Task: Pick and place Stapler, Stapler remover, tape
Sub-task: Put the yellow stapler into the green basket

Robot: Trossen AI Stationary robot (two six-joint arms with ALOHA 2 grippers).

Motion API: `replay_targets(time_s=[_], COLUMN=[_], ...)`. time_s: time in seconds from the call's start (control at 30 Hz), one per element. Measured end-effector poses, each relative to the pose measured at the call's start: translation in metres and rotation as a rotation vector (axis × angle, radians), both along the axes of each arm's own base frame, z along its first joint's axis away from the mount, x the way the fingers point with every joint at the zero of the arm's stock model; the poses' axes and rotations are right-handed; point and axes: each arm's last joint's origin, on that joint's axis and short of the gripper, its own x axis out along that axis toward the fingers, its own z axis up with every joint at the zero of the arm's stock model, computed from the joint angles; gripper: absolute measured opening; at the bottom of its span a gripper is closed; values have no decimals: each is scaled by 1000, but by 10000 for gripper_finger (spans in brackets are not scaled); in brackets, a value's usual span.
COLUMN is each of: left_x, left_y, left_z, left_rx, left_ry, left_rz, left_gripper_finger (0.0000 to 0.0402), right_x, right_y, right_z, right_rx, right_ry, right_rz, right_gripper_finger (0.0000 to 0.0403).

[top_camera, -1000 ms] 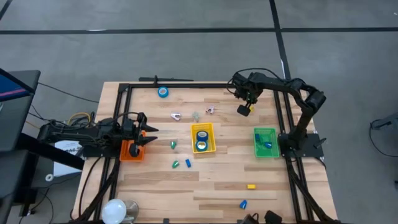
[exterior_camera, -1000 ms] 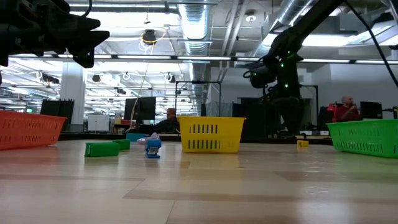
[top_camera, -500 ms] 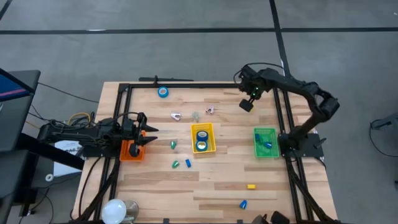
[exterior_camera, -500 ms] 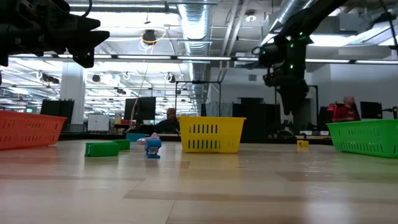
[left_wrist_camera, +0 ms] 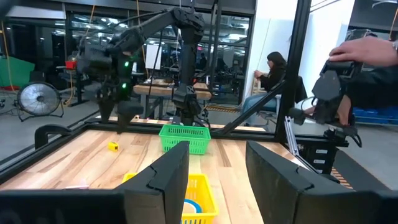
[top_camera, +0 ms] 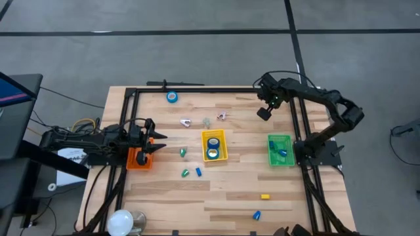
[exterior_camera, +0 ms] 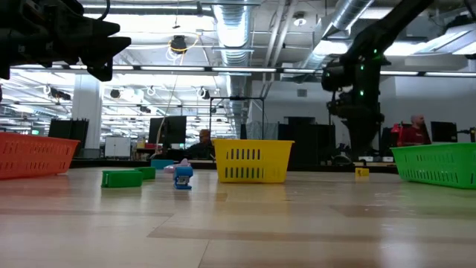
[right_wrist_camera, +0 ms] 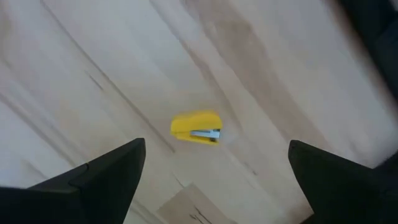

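the right gripper point(top_camera: 263, 113) is hanging wide open and empty above the far right part of the table point(top_camera: 230, 190), and a small yellow stapler point(right_wrist_camera: 196, 127) is lying on the wood straight under it. the left gripper point(top_camera: 156, 142) is waiting half open, holding nothing, over the orange basket point(top_camera: 138, 158). two rolls of tape point(top_camera: 212, 147) are sitting in the yellow basket point(top_camera: 223, 141), and another roll point(top_camera: 172, 97) is lying near the far edge.

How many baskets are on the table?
3. The orange basket sits at the table's left edge under the left gripper, the yellow basket stands mid-table, and the green basket is at the right, by the right arm's base.
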Motion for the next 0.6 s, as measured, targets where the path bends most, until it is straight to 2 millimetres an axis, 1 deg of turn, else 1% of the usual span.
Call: replay_targets(time_s=[0.2, 0.4, 0.5, 0.6], left_x=[0, 0, 0, 0], left_y=[0, 0, 0, 0], left_z=[0, 0, 0, 0], left_rx=[0, 0, 0, 0], left_ry=[0, 0, 0, 0], left_rz=[0, 0, 0, 0], left_gripper_finger=[150, 150, 150, 150], right_x=[1, 7, 8, 10], right_y=[-3, -8, -9, -10], right_z=[-22, -40, -46, -47], right_rx=[27, 73, 85, 73], right_ry=[26, 39, 50, 40], right_rz=[14, 34, 37, 39], right_gripper_finger=[386, 386, 386, 383])
